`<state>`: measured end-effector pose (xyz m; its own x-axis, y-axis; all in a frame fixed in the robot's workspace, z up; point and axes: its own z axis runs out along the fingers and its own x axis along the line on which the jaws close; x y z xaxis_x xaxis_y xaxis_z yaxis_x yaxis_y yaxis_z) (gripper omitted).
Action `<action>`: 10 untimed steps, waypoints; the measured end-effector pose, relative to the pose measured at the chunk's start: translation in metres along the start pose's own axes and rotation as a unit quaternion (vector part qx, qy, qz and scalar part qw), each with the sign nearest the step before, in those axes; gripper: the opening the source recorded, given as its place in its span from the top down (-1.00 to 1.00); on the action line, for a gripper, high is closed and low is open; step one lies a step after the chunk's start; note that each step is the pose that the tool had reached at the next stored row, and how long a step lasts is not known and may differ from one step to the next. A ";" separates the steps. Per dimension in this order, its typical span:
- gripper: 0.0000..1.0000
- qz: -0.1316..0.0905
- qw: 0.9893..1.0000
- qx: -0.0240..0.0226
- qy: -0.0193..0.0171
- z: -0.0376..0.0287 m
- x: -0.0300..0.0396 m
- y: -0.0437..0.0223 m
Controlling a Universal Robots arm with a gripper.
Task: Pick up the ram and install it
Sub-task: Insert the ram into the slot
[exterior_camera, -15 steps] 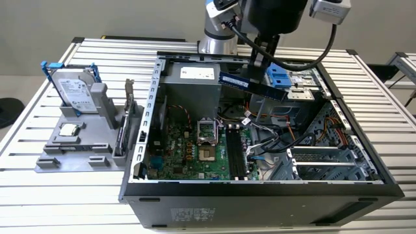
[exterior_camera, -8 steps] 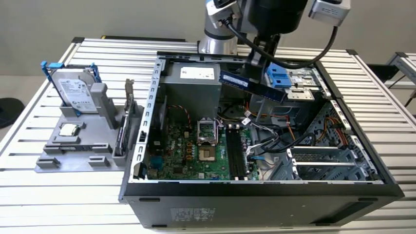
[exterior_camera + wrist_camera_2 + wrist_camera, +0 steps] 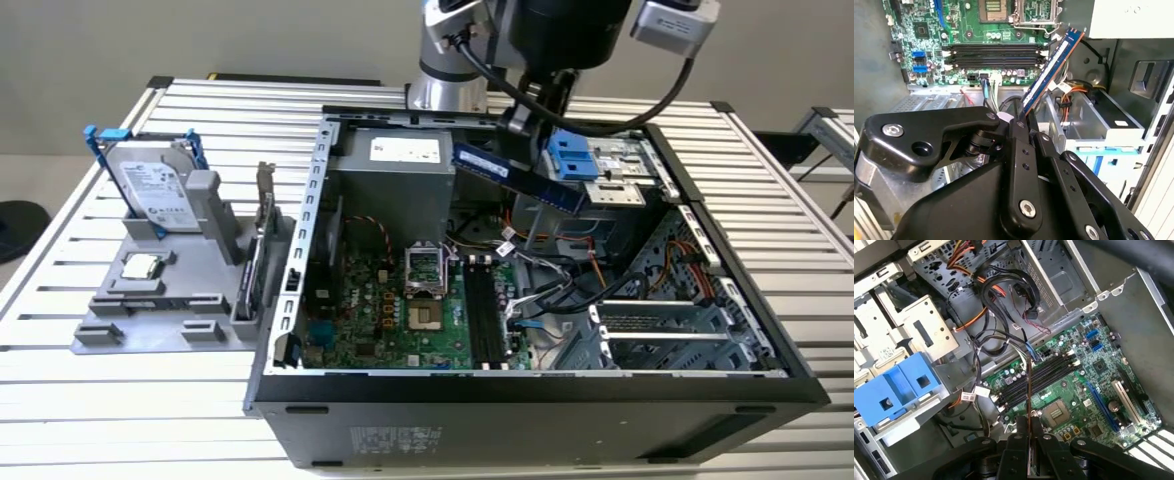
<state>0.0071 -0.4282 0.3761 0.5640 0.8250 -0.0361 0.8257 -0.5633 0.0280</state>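
Note:
The ram [image 3: 521, 176] is a dark bluish stick held tilted in the air over the open computer case [image 3: 534, 385], above the drive bay area. My gripper [image 3: 513, 135] is shut on it from above. In the second wrist view the ram [image 3: 1054, 67] juts out from the gripper [image 3: 1021, 121] toward the motherboard. The first wrist view has the ram [image 3: 1028, 395] edge-on, rising from the gripper [image 3: 1029, 440]. The long black memory slots [image 3: 487, 315] [image 3: 996, 55] [image 3: 1039, 377] lie on the green motherboard below, some way from the ram.
A blue drive caddy [image 3: 574, 158] [image 3: 896, 390] sits close by the ram. Loose cables [image 3: 547, 290] [image 3: 1004, 295] cross the case near the slots. The grey power supply [image 3: 394, 180] stands at the back. Left of the case, a grey fixture [image 3: 160, 320] holds a hard drive [image 3: 154, 185].

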 end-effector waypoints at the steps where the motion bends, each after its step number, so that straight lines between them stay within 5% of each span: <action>1: 1.00 0.006 1.000 0.000 0.000 0.0000 0.0000 0.0000; 10: 1.00 0.057 0.998 0.002 -0.002 0.0000 0.0000 0.0001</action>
<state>0.0071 -0.4282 0.3761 0.6536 0.7560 -0.0361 0.7568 -0.6530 0.0280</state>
